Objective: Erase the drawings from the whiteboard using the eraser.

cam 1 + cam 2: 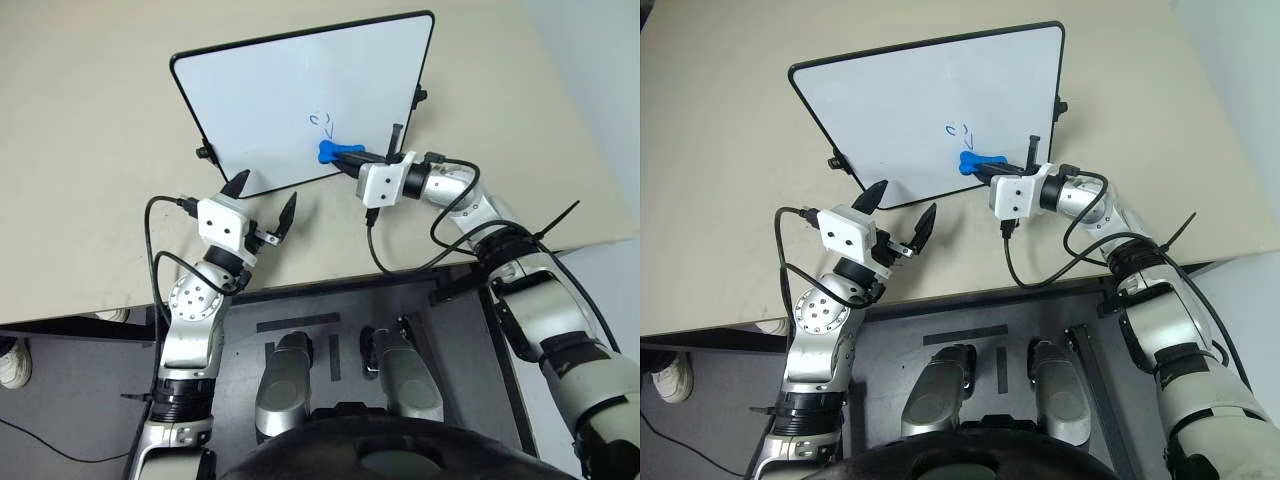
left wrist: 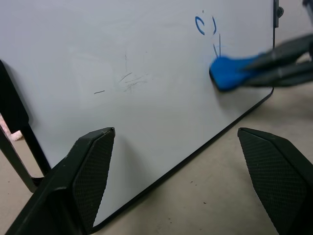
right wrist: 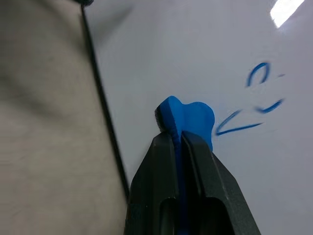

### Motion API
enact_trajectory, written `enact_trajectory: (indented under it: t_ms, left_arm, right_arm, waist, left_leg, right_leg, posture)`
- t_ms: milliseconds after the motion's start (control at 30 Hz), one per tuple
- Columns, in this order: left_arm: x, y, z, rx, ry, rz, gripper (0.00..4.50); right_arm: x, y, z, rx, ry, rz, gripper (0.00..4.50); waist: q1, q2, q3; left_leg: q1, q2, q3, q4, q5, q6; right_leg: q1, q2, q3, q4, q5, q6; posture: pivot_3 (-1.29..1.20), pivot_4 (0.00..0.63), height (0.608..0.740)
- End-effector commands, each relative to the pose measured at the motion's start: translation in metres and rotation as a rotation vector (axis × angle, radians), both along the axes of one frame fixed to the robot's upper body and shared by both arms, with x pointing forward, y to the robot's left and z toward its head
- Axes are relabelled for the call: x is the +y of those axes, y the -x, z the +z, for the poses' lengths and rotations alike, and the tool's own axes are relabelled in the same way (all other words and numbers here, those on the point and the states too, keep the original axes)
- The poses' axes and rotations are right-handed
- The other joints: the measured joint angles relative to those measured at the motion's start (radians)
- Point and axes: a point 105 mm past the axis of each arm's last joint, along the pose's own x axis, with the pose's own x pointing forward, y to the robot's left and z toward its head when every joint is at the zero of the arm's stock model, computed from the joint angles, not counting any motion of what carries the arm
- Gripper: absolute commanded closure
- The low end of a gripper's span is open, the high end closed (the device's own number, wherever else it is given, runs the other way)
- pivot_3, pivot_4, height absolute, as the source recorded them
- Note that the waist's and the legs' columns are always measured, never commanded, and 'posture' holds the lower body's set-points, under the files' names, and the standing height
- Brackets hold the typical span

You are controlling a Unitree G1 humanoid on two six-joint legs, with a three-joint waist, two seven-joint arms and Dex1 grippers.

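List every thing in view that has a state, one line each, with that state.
whiteboard: propped up at an angle on the table, blue marks not yet wiped off.
drawings: still there, partly broken up, just beside the eraser.
eraser: clamped in the right gripper, over the board.
right gripper: shut on the eraser.
left gripper: open, empty, at the board's near edge.

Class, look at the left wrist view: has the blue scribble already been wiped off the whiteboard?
No: the drawings are on the whiteboard, just above the eraser in the right gripper.
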Motion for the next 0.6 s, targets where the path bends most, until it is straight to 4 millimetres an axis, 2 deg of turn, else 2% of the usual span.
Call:
enact_trajectory:
  t_ms: [33, 200, 400, 467, 600]
  left_arm:
    - [-0.007, 0.004, 0.017, -0.064, -0.002, -0.014, 0.12]
    - [-0.012, 0.006, 0.018, -0.064, 0.000, -0.020, 0.12]
    - [-0.012, 0.004, 0.019, -0.061, 0.000, -0.020, 0.12]
    - [-0.010, 0.003, 0.018, -0.058, -0.001, -0.020, 0.12]
    - [-0.008, 0.002, 0.015, -0.053, -0.002, -0.020, 0.12]
  right_arm:
    - [0.003, -0.007, 0.022, -0.079, -0.044, -0.013, 4.48]
    - [0.001, -0.012, 0.057, -0.234, -0.126, -0.038, 4.48]
    - [-0.001, -0.011, 0.079, -0.336, -0.197, -0.046, 4.48]
    - [0.001, -0.012, 0.074, -0.323, -0.182, -0.045, 4.48]
    - [0.002, -0.014, 0.048, -0.241, -0.124, -0.057, 4.48]
  waist:
    - [-0.001, 0.000, 0.000]
    - [-0.002, 0.001, 0.001]
    - [-0.006, 0.001, 0.001]
    - [-0.006, 0.001, 0.001]
    - [-0.006, 0.001, 0.001]
  left_leg:
    - [0.000, 0.000, 0.000, 0.000, 0.000, 0.000]
    - [0.000, 0.000, 0.000, 0.000, 0.000, 0.000]
    - [0.000, 0.000, 0.000, 0.000, 0.000, -0.001]
    - [0.000, 0.001, 0.000, -0.001, -0.001, -0.001]
    - [0.000, 0.001, 0.000, -0.001, -0.001, -0.001]
  right_leg:
    - [0.000, 0.000, 0.000, 0.000, 0.000, 0.000]
    - [-0.001, 0.000, 0.000, 0.000, 0.000, 0.000]
    - [-0.002, 0.000, 0.000, 0.000, 0.001, -0.001]
    - [-0.003, 0.000, 0.000, 0.000, 0.001, -0.001]
    - [-0.003, 0.000, 0.000, 0.000, 0.001, -0.001]
  posture:
    - [0.00, 0.150, 0.740]
    - [0.00, 0.150, 0.740]
    - [0.00, 0.150, 0.740]
    - [0.00, 0.150, 0.740]
    - [0.00, 0.150, 0.740]
